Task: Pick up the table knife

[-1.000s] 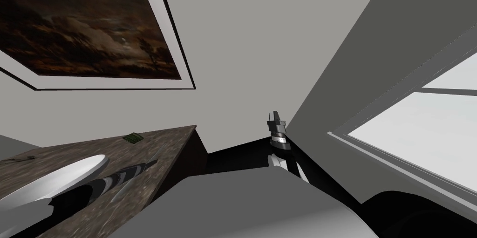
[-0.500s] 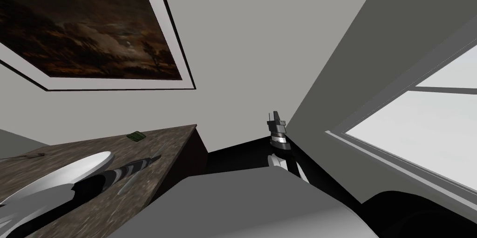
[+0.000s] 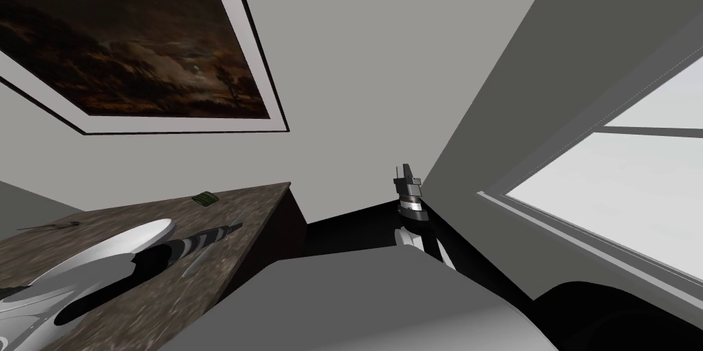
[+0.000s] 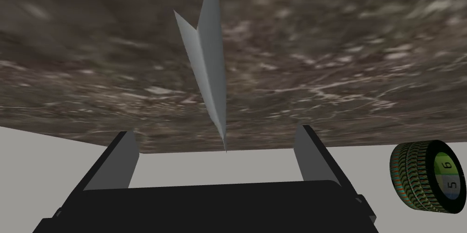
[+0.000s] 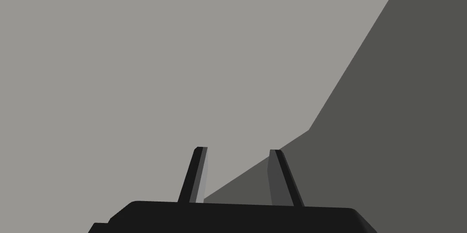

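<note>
The table knife [image 4: 207, 68], a plain grey blade shape, lies on the dark mottled table top [image 4: 346, 61]. One end of it reaches the table's edge. My left gripper [image 4: 216, 128] is open above that end, one finger on each side and neither touching it. In the head view the knife [image 3: 194, 263] is a pale sliver beside my striped left forearm, and the left gripper [image 3: 235, 229] hovers over the table [image 3: 264, 199]. My right gripper [image 3: 406, 174] is raised beside the chest near the wall corner. In its wrist view the right gripper [image 5: 237, 149] holds nothing, its fingers a narrow gap apart.
A small toy tyre [image 4: 426, 175] with numbers on its hub shows off to the side of the left gripper. A small green item [image 3: 204, 198] lies near the table's far edge, and a thin dark utensil [image 3: 48, 226] at its left. A window [image 3: 618, 182] is on the right.
The whole head view has turned slightly, so the painting and table have shifted. My left arm has reached a little farther over the table. The right arm has not moved.
</note>
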Controlling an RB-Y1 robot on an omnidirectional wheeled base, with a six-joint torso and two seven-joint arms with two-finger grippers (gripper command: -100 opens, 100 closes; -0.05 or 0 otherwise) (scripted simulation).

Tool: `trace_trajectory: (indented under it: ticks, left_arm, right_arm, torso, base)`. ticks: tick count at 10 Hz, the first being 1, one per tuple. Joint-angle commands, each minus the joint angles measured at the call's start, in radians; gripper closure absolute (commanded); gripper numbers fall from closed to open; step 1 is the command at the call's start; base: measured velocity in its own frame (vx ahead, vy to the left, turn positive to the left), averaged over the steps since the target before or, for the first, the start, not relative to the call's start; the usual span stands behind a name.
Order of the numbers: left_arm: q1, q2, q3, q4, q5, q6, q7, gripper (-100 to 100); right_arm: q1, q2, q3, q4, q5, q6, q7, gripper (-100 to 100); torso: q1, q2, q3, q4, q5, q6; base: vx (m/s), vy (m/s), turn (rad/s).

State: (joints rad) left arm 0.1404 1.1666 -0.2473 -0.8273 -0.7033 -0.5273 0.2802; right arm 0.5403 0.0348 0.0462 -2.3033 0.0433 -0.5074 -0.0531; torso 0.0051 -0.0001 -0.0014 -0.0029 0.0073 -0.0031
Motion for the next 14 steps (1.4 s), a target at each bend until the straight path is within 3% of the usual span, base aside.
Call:
trace_trajectory:
  ticks: [1, 2, 3, 4, 8, 9, 10, 11, 12, 14]
  left_arm:
    - [-0.05, -0.007, -0.03, 0.05, -0.044, -0.018, 0.035, -100]
    - [-0.076, -0.007, -0.03, 0.052, -0.044, -0.018, 0.035, -100]
    - [-0.07, -0.008, -0.03, 0.058, -0.041, -0.021, 0.028, -100]
    - [-0.074, -0.008, -0.031, 0.061, -0.042, -0.023, 0.031, 100]
    - [-0.074, -0.007, -0.031, 0.06, -0.043, -0.022, 0.029, 100]
    - [-0.074, -0.007, -0.031, 0.06, -0.043, -0.022, 0.029, 0]
    - [-0.024, 0.002, -0.001, 0.01, -0.001, 0.006, 0.004, 100]
    - [-0.002, 0.002, -0.001, -0.01, -0.001, 0.006, 0.004, 100]
    - [0.033, 0.011, 0.028, -0.047, 0.042, 0.029, -0.026, 100]
    - [0.072, 0.011, 0.028, -0.071, 0.042, 0.029, -0.026, 100]
  right_arm:
    - [0.0, 0.0, 0.0, 0.0, 0.0, 0.0, 0.0, 0]
    - [0.0, 0.0, 0.0, 0.0, 0.0, 0.0, 0.0, 0]
    - [0.0, 0.0, 0.0, 0.0, 0.0, 0.0, 0.0, 0]
    - [0.0, 0.0, 0.0, 0.0, 0.0, 0.0, 0.0, 0]
    - [0.0, 0.0, 0.0, 0.0, 0.0, 0.0, 0.0, 0]
    - [0.0, 0.0, 0.0, 0.0, 0.0, 0.0, 0.0, 0]
    - [0.0, 0.0, 0.0, 0.0, 0.0, 0.0, 0.0, 0]
    - [0.0, 0.0, 0.0, 0.0, 0.0, 0.0, 0.0, 0]
    - [0.0, 0.0, 0.0, 0.0, 0.0, 0.0, 0.0, 0]
    - [0.0, 0.0, 0.0, 0.0, 0.0, 0.0, 0.0, 0]
  torso:
    - [0.0, 0.0, 0.0, 0.0, 0.0, 0.0]
    - [0.0, 0.001, 0.0, 0.0, 0.0, 0.0]
    - [0.0, 0.0, 0.0, 0.0, 0.0, 0.0]
    - [0.0, 0.0, 0.0, 0.0, 0.0, 0.0]
    - [0.001, -0.002, -0.001, -0.001, 0.001, -0.001]
    - [0.001, -0.002, -0.001, -0.001, 0.001, -0.001]
    - [0.001, -0.002, -0.001, 0.0, 0.001, 0.0]
    - [0.002, -0.003, -0.001, 0.0, 0.001, 0.0]
    - [0.002, -0.004, -0.002, -0.001, 0.001, 0.0]
    - [0.002, -0.004, -0.002, -0.001, 0.001, 0.0]
  base:
    - [-0.036, -0.011, 0.006]
    - [-0.037, -0.014, 0.009]
    - [-0.012, -0.006, -0.004]
    - [0.0, 0.0, 0.0]
    - [0.0, 0.0, 0.0]
    - [0.0, 0.0, 0.0]
    - [0.028, 0.017, -0.007]
    - [0.048, 0.019, -0.003]
    - [0.055, 0.024, -0.008]
    - [0.034, 0.015, -0.006]
